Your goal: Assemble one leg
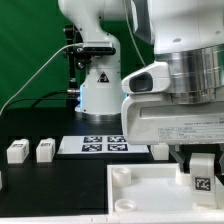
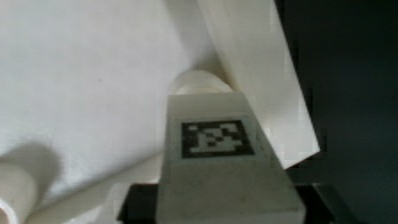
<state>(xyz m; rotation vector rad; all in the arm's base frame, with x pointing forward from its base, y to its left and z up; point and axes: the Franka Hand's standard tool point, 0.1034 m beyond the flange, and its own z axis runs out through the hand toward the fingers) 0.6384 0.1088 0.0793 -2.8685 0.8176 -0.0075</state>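
My two-finger gripper (image 1: pixel 203 166) is clamped on the small white cuboid leg (image 2: pixel 217 140), marker face showing, and holds it upright in the corner socket of the large flat white slab (image 1: pixel 140 196), presumably to screw it in.

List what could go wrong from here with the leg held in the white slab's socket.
1. The gripper holds the leg close to the slab edge. If it is slightly off, it may miss the corner and come down on the table.
2. A crooked push could shove the slab, since nothing visibly holds it down.
3. The leg might twist in the grip under pressure.
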